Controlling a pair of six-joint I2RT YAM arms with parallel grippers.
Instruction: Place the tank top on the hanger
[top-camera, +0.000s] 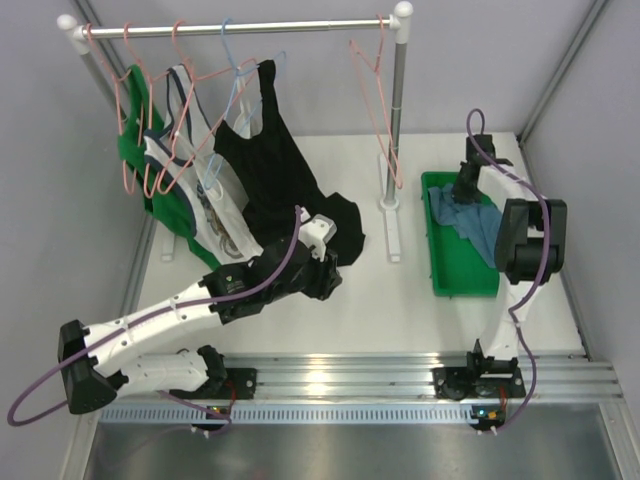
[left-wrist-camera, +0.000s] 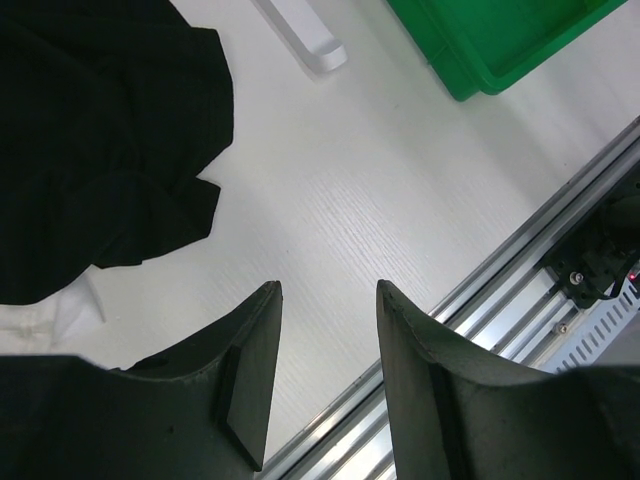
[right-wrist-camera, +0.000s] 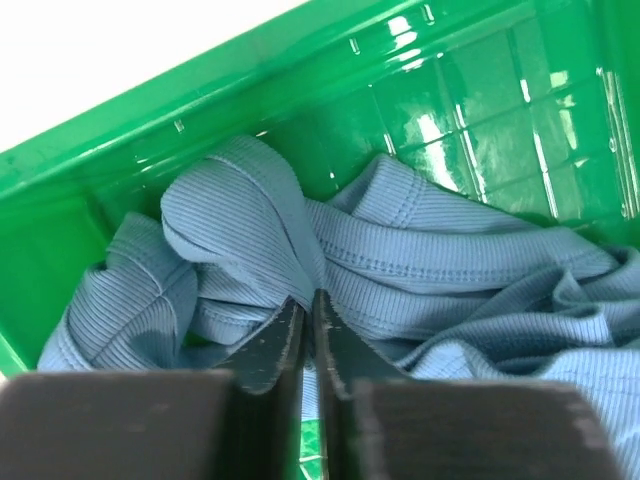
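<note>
The dusty blue tank top (top-camera: 472, 222) lies crumpled in a green bin (top-camera: 452, 282) at the right. My right gripper (top-camera: 466, 190) reaches down into the bin. In the right wrist view its jaws (right-wrist-camera: 312, 300) are shut on a raised fold of the ribbed tank top (right-wrist-camera: 450, 260). An empty pink wire hanger (top-camera: 375, 95) hangs at the right end of the rail. Over the table's middle, beside the hem of a black top (top-camera: 275, 175), my left gripper (top-camera: 322, 275) is open with nothing between its fingers (left-wrist-camera: 255, 360).
A white rail (top-camera: 240, 28) on two posts holds several pink hangers, a light blue hanger (top-camera: 235, 70), a green top (top-camera: 135, 150), a white printed top and the black top (left-wrist-camera: 90, 150). The right post's foot (left-wrist-camera: 310, 40) stands between the black top and the bin (left-wrist-camera: 500, 50).
</note>
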